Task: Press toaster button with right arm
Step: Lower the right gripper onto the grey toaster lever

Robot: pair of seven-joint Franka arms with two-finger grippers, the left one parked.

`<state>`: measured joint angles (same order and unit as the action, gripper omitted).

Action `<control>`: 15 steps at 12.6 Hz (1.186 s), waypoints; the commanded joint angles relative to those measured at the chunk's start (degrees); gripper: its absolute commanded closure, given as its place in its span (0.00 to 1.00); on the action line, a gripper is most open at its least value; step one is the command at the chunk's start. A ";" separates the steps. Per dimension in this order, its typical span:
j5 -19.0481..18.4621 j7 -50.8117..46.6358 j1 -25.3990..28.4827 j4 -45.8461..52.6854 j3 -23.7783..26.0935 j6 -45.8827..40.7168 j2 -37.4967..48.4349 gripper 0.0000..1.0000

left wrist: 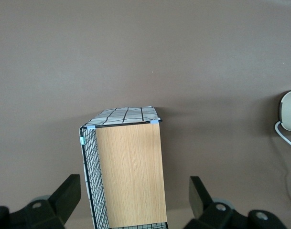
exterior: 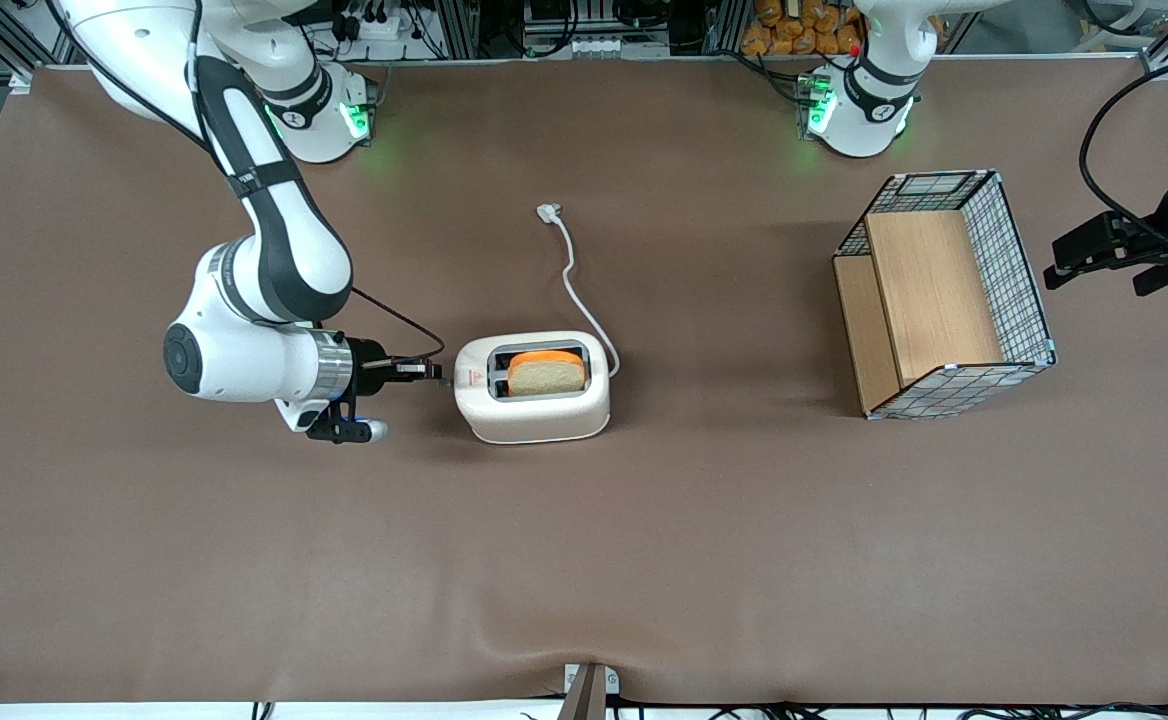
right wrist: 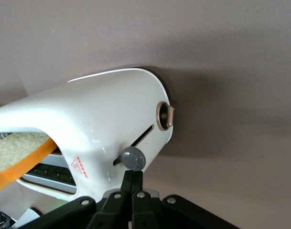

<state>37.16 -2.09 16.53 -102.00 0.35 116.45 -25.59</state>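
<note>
The white toaster [exterior: 534, 388] stands on the brown table with a slice of bread [exterior: 546, 373] sticking out of one slot. Its narrow end face carries the toaster button [right wrist: 134, 159], a small round grey knob on a slanted slot. The right arm [exterior: 274, 270] reaches in angled steeply down from the working arm's end. My gripper [exterior: 438, 372] is shut, fingers pressed together, with its tips touching the knob [right wrist: 134, 172]. The bread also shows in the wrist view [right wrist: 18, 152], and a round bronze dial [right wrist: 164, 116] sits on the same end face.
The toaster's white power cord [exterior: 576, 285] runs away from the front camera to a loose plug [exterior: 548, 212]. A wire-mesh basket with wooden panels [exterior: 944, 295] lies toward the parked arm's end of the table [exterior: 644, 560].
</note>
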 commanded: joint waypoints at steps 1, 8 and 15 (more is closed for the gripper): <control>1.68 -0.38 0.34 1.71 -0.26 0.18 -1.30 1.00; 1.51 -2.40 0.52 3.12 -0.26 0.53 -2.18 1.00; 1.42 -1.78 1.14 2.86 -0.26 2.64 -3.24 1.00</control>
<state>37.26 -4.04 16.78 -100.12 0.38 117.96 -27.68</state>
